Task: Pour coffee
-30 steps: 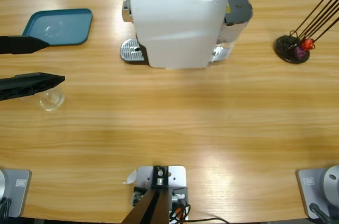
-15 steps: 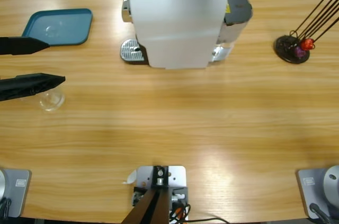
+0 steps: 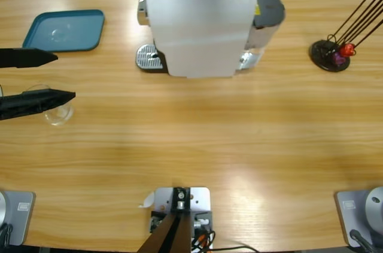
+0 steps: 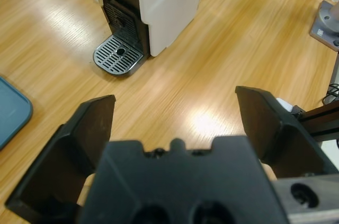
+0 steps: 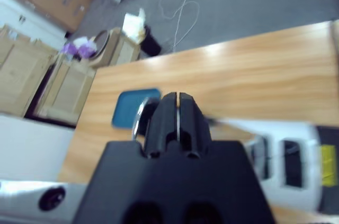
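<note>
left tool (image 3: 60, 76) comes in from the left edge of the high view, its two black jaws spread wide, one tip up near the teal tray (image 3: 64, 30), the other lying over the rim of a small clear glass cup (image 3: 57, 111). nothing sits between the jaws; they pinch only air. the cup stands upright on the counter (image 3: 209, 139), mouth up, just under the lower jaw's tip, at the left end of the counter and well apart from the white coffee machine (image 3: 200, 26). any coffee in it is too faint to make out from above.

in the left wrist view the tool (image 4: 175, 118) looks along the wood toward the coffee machine (image 4: 159, 1), whose slotted metal drip grate (image 4: 119, 55) faces the tool. a corner of the teal tray (image 4: 11, 113) shows at the left edge.

right tool (image 5: 177, 99) has its jaws pressed together, with only a thin seam between them. it looks down over the top of the machine (image 5: 286, 155) towards the tray (image 5: 130, 110).

at the far right of the counter stands a dark round capsule stand (image 3: 330, 54) with thin rods slanting up and right, and purple and red capsules at its base.
</note>
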Robot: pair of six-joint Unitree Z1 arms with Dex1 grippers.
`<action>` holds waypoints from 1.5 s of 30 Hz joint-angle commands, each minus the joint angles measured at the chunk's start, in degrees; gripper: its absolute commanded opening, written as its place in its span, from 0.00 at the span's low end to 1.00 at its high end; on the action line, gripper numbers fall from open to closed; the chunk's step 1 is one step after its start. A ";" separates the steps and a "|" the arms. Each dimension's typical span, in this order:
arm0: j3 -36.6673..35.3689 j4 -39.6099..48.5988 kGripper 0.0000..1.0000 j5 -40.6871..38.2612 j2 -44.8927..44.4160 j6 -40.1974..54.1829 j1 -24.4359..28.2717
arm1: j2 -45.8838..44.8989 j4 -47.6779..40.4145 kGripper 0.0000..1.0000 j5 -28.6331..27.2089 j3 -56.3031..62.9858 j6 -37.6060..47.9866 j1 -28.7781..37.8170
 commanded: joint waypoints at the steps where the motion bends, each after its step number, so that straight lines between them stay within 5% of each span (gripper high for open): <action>1: 2.21 -0.30 0.99 0.71 -0.75 -0.68 -0.32 | 5.61 0.05 0.00 2.80 -0.10 2.07 3.88; 45: 2.92 -0.30 0.99 0.80 0.52 -0.68 0.92 | 21.36 -4.98 0.00 8.08 8.55 2.51 2.70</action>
